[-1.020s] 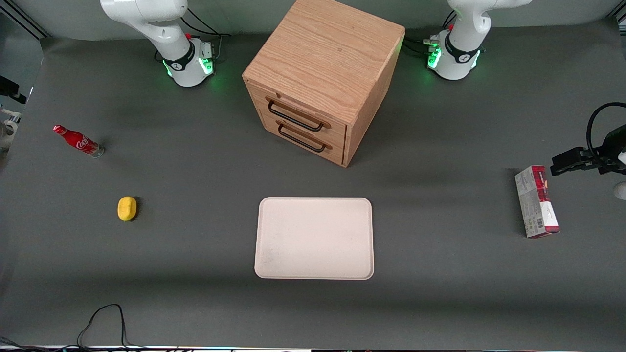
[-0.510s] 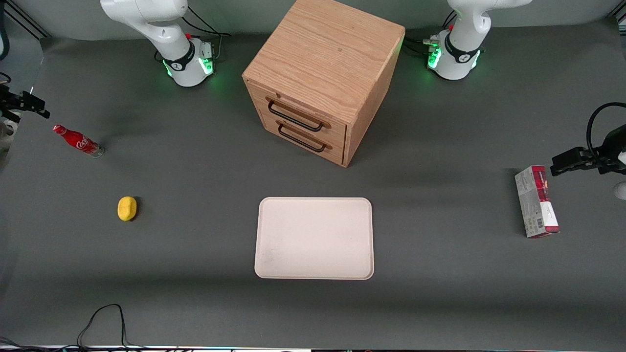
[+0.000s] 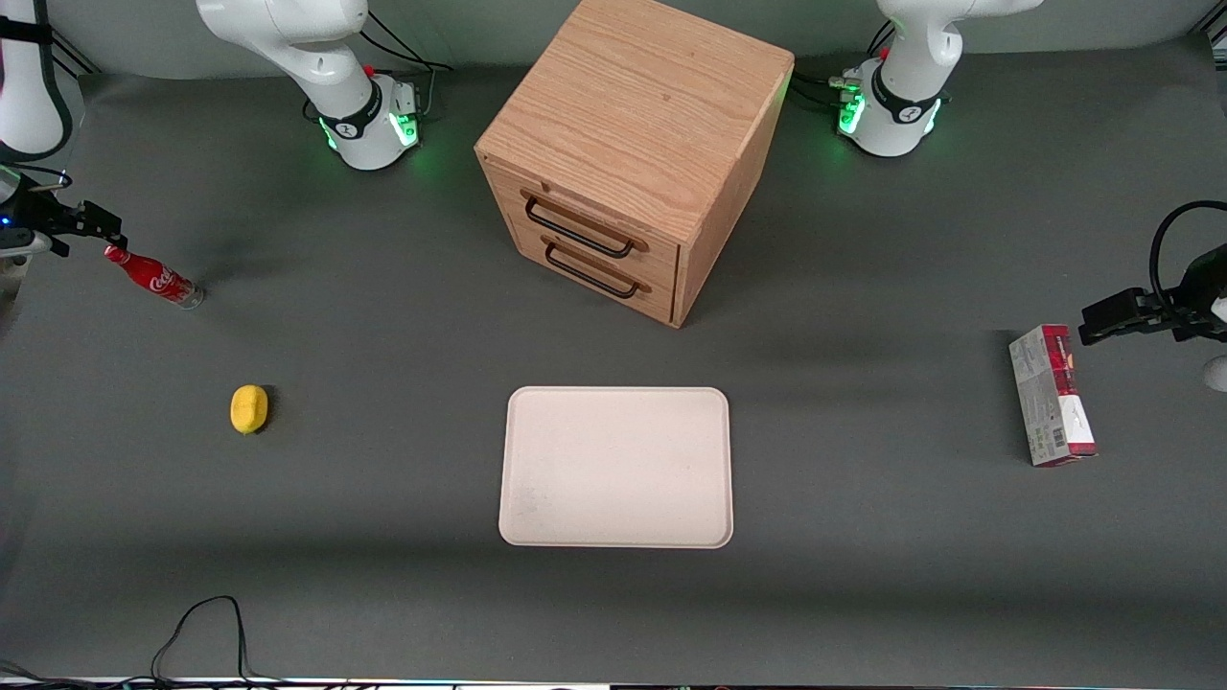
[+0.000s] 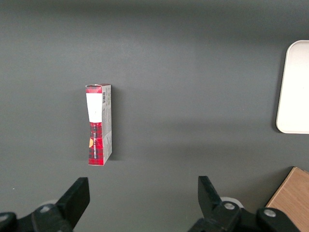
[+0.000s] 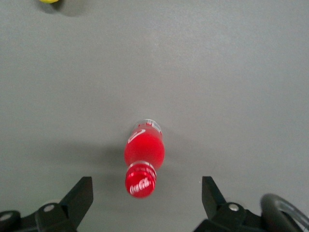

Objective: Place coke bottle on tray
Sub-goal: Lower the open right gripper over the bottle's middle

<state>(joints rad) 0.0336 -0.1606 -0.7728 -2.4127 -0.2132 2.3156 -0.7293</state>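
The small slim red plastic coke bottle (image 3: 151,276) is seen standing on the dark grey table mat (image 3: 383,383) toward the working arm's end, roughly at nine o'clock from the wooden two-drawer cabinet (image 3: 633,158). From the wrist camera its red cap (image 5: 140,181) with white script is viewed from above, the red body below it and a clear base (image 5: 146,125) touching the mat. The large flat cream-white rectangular tray (image 3: 616,467) is set well apart from the bottle, nearer the front camera than the cabinet. A small yellow lemon (image 3: 249,409) is placed at about five o'clock from the bottle.

The black two-finger gripper (image 3: 94,224) is held just above the bottle's cap, its fingers (image 5: 77,198) spread wide apart with the bottle between them, ungripped. Compared with half a second ago, the gripper has been brought in from the table's edge toward the cap; the bottle, lemon and tray have not been moved. A red-and-grey carton (image 3: 1052,395) is seen toward the parked arm's end.
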